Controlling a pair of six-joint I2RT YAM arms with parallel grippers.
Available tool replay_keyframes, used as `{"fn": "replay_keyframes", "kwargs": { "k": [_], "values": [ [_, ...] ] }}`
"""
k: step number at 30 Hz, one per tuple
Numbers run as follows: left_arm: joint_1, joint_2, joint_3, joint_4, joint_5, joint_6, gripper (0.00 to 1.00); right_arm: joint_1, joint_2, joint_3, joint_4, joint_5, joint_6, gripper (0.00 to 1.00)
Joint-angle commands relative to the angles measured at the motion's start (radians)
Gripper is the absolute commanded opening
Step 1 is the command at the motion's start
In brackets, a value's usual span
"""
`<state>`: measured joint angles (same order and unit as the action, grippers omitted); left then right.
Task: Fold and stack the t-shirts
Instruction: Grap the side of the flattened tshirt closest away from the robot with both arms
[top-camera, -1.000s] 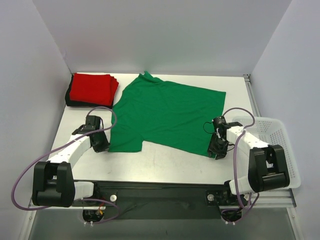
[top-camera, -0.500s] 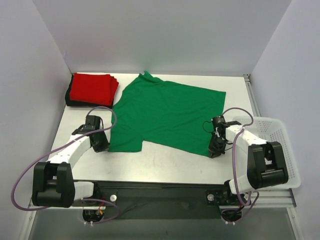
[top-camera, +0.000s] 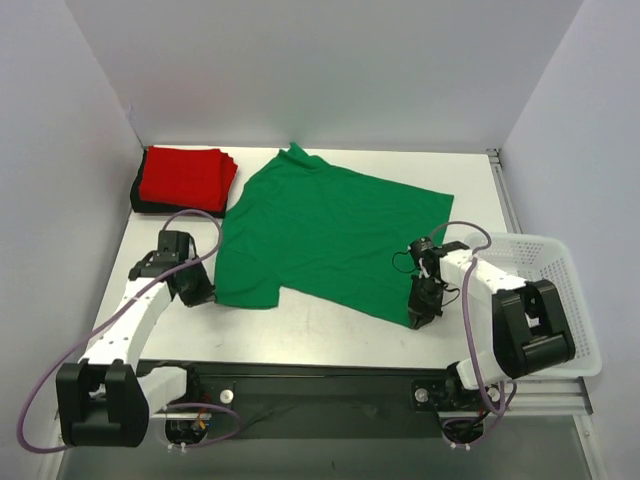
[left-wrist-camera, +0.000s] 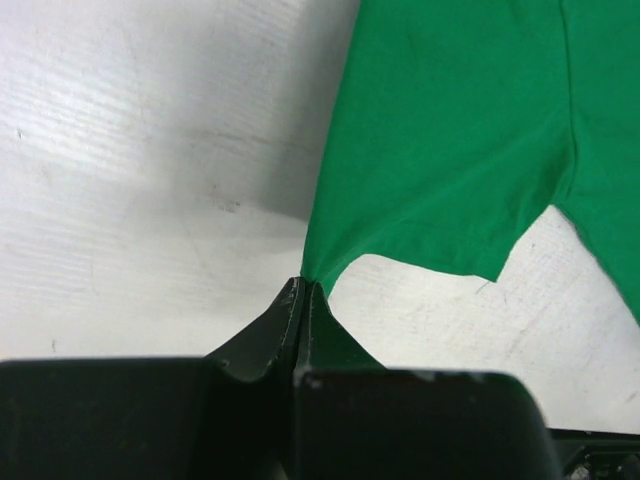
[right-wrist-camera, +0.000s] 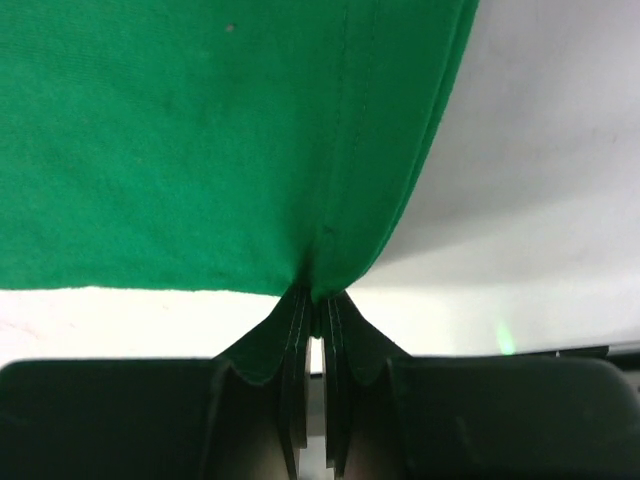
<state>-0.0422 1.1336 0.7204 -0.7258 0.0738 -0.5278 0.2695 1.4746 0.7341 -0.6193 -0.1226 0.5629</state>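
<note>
green t-shirt (top-camera: 330, 230): spread flat, mid table
left gripper (top-camera: 203, 296): clamped on its near left corner
right gripper (top-camera: 418, 318): clamped on its near right corner
red t-shirts (top-camera: 185, 177): folded, far left

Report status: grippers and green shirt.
Left gripper shut on green t-shirt sleeve corner. Right gripper shut on its hem corner. Folded red shirts far left, apart.

left hand (top-camera: 204, 297) pinched closed, low, arm extended | right hand (top-camera: 418, 318) pinched closed, low, elbow bent
</note>
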Motion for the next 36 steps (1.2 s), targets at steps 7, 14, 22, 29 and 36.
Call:
{"fn": "replay_keyframes", "kwargs": {
  "k": [7,14,22,29,36],
  "values": [
    [0.007,-0.15,0.05,-0.218,0.006,-0.058,0.0,0.043,-0.123,0.002,-0.226,-0.015,0.069,0.0],
    [0.005,-0.261,0.034,-0.363,-0.022,-0.077,0.0,0.079,-0.175,-0.039,-0.272,-0.04,0.089,0.0],
    [0.005,-0.34,0.079,-0.448,-0.039,-0.08,0.0,0.112,-0.232,-0.094,-0.303,-0.083,0.126,0.0],
    [-0.021,-0.23,0.157,-0.287,0.011,-0.066,0.0,0.099,-0.206,-0.033,-0.304,-0.095,0.108,0.0],
    [-0.165,0.007,0.339,-0.146,-0.02,-0.063,0.0,0.005,-0.162,0.057,-0.295,-0.137,0.042,0.0]
  ]
}}
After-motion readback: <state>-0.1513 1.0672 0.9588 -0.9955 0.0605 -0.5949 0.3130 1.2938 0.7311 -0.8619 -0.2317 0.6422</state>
